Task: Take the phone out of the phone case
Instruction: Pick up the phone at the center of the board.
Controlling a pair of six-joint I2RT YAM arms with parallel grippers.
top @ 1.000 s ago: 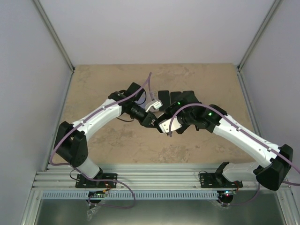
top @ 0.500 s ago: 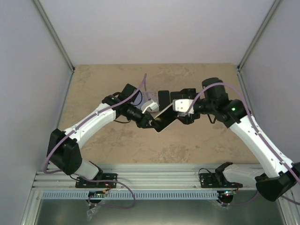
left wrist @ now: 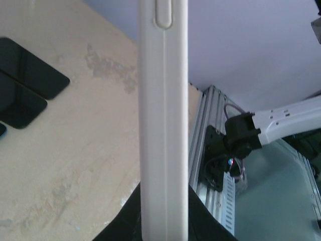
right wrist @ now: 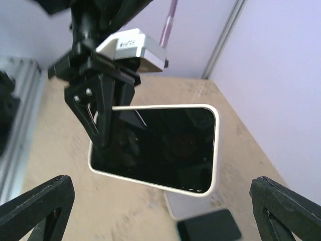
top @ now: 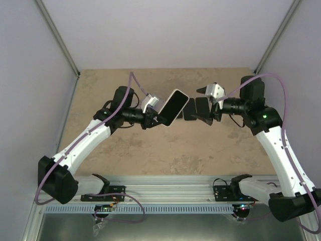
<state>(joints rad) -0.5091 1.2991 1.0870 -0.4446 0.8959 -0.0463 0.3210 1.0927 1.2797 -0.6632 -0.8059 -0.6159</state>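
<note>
Right gripper (top: 205, 105) has just sprung wide apart and backed off right, empty; left gripper (top: 160, 118) stays clamped on white phone case (left wrist: 163, 125), lifted above table (top: 150, 155); phone (right wrist: 160, 148) still seated inside; likely regrasp needed, extraction not done.

- The phone (top: 173, 108) hangs above the middle of the desk (top: 130, 155), its left end in the left pincer (top: 158, 118).
- The right pincer (top: 201, 106) is just right of the phone, apart from it.
- Two slabs (left wrist: 31, 74) lie edge to edge on the desk under the right pincer.
</note>
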